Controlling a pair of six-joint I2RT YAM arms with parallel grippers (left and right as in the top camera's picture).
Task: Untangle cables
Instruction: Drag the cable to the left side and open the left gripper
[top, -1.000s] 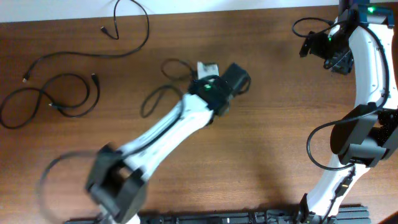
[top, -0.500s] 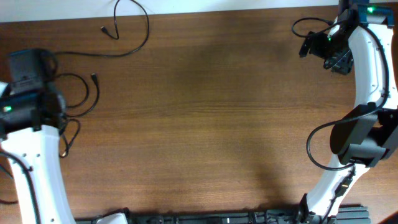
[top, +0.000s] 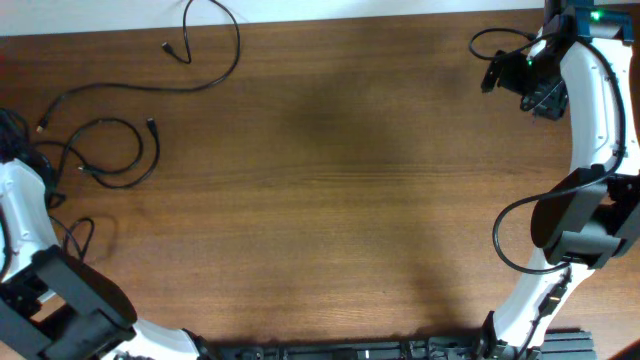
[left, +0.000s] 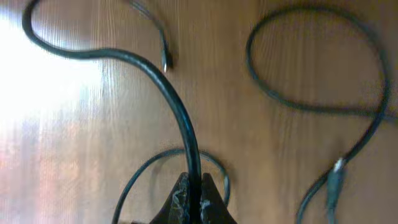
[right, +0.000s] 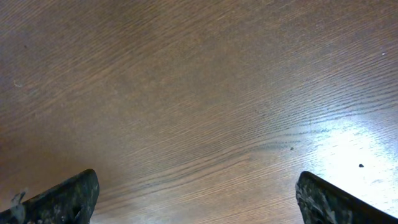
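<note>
Several thin black cables lie at the table's left. A long cable (top: 150, 88) runs from the left edge up to the back. A looped cable (top: 120, 150) lies below it and also shows in the left wrist view (left: 317, 106). My left gripper (left: 193, 190) is shut on a black cable (left: 168, 93) that arcs up and to the left. In the overhead view this gripper (top: 12, 140) is at the far left edge. My right gripper (right: 202, 199) is open and empty over bare wood at the back right (top: 540, 95).
A small cable loop (top: 75, 235) lies beside the left arm. A cable plug (left: 333, 180) and another plug end (left: 165, 61) lie near the left fingers. The table's back edge (top: 400, 12) meets a white strip.
My left arm swung from the table's middle to the far left edge, carrying a cable with it. The right arm has not moved.
</note>
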